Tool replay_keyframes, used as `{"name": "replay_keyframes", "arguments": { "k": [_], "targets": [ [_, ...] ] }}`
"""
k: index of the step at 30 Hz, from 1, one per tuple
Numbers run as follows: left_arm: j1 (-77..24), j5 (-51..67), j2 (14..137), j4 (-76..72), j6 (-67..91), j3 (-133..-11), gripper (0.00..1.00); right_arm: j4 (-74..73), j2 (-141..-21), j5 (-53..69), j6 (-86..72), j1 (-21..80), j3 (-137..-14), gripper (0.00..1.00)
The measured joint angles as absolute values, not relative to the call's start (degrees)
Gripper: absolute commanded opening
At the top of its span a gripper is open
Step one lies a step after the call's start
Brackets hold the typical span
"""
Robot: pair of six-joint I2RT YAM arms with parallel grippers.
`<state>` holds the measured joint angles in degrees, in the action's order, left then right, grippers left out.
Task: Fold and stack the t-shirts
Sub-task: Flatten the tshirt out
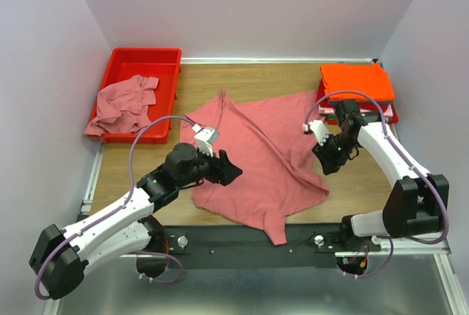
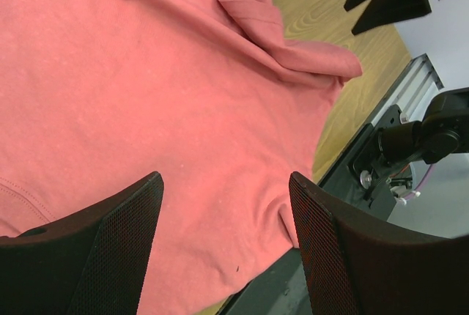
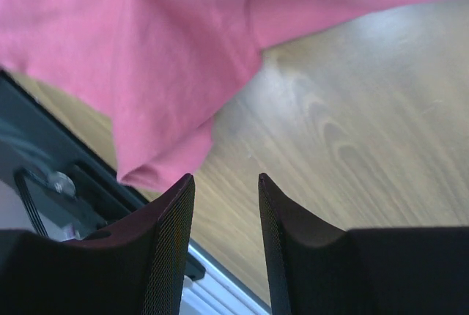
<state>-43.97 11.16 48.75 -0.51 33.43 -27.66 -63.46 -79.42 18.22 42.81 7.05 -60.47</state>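
A large dusty rose t-shirt lies spread and creased across the middle of the table, one sleeve hanging over the near edge. My left gripper hovers open over its left part. In the left wrist view the cloth fills the space beneath the jaws of that gripper, with nothing pinched. My right gripper stands open beside the shirt's right edge. Its wrist view shows this gripper over bare wood, with the shirt's edge just past the fingertips. A folded orange t-shirt tops a stack at the back right.
A red bin at the back left holds another crumpled rose shirt. The black rail runs along the near table edge. Bare wood shows to the right of the spread shirt.
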Motion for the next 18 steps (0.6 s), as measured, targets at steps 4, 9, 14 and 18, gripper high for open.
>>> {"name": "replay_keyframes", "arguments": {
  "k": [4, 9, 14, 18],
  "targets": [
    [-44.0, 11.2, 48.9, -0.6, 33.4, -27.7, 0.77, -65.2, -79.6, 18.2, 46.9, 7.0, -57.1, 0.47],
    [-44.0, 11.2, 49.6, -0.6, 33.2, -28.0, 0.77, -65.8, -81.6, 21.0, 48.1, 7.0, -56.5, 0.47],
    [-44.0, 11.2, 50.0, -1.1, 33.2, -28.5, 0.77, -65.7, -81.9, 24.7, 47.2, 9.3, -56.5, 0.47],
    [-44.0, 11.2, 50.6, -1.2, 33.2, -28.5, 0.77, -63.7, -82.4, 26.1, 43.8, 15.2, -56.6, 0.38]
  ]
}}
